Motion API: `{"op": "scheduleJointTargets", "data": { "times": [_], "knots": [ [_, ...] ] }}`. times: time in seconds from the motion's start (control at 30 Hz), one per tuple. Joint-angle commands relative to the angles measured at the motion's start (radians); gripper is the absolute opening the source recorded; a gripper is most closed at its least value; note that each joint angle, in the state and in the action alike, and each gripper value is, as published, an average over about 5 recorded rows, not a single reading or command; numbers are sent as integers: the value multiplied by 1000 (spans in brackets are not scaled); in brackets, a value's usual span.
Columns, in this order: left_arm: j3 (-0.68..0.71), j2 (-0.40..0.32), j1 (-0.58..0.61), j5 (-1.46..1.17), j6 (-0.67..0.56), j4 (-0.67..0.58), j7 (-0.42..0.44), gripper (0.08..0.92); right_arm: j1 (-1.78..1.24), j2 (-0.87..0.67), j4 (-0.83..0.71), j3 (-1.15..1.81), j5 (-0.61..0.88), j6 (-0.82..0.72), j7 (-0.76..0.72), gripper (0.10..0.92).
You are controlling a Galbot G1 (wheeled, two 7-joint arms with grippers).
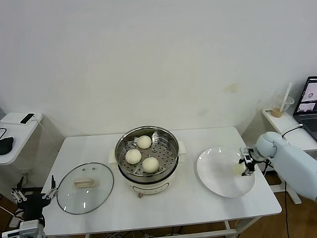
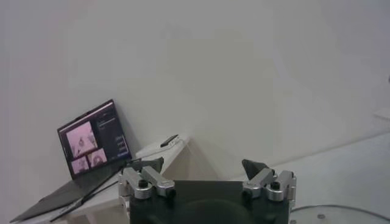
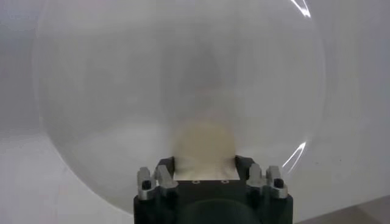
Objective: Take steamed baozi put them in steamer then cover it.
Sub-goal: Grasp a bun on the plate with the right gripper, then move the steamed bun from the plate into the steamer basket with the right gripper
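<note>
3 buns (image 1: 142, 153) in steamer (image 1: 147, 154); 4th bun (image 3: 204, 143) on plate (image 1: 218, 173), right claw (image 1: 245, 167) clamped around it. Lift straight, carry level. Left claw (image 2: 203, 167) apart, idle near lid (image 1: 85, 187).

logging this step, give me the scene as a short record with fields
steamer: centre of the table, uncovered
baozi in steamer: three on the perforated tray
last baozi: on the white plate, between the right gripper's fingers
right gripper: at the plate's right side, around that baozi
cover: flat on the table, left of the steamer
left gripper: open, off the table's left edge, holding nothing
</note>
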Motion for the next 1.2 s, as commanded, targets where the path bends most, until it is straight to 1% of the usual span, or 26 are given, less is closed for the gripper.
{"op": "scheduleJointTargets", "data": {
  "times": [0.03,0.2,0.3,0.5,0.67,0.83,0.97,1.2],
  "knots": [
    [2,1,-1,0,0,-2,0,823,126,-41,64,-88,55,-12,-30,598],
    [7,3,-5,0,1,-5,1,823,321,-74,178,-217,164,-73,-33,604],
    [11,6,-9,0,0,-6,1,823,449,-66,247,-310,249,-111,-27,609],
    [13,17,-16,0,1,-4,2,823,678,26,351,-474,416,-180,11,612],
    [13,20,-16,-1,0,0,1,823,759,122,419,-548,534,-258,69,618],
    [13,20,-18,-2,1,0,1,823,772,214,449,-587,628,-326,129,619],
    [10,19,-20,-2,1,-3,1,823,749,296,433,-600,679,-368,167,619],
    [1,15,-17,-2,0,-11,1,823,668,389,379,-633,680,-411,221,619]
  ]
}}
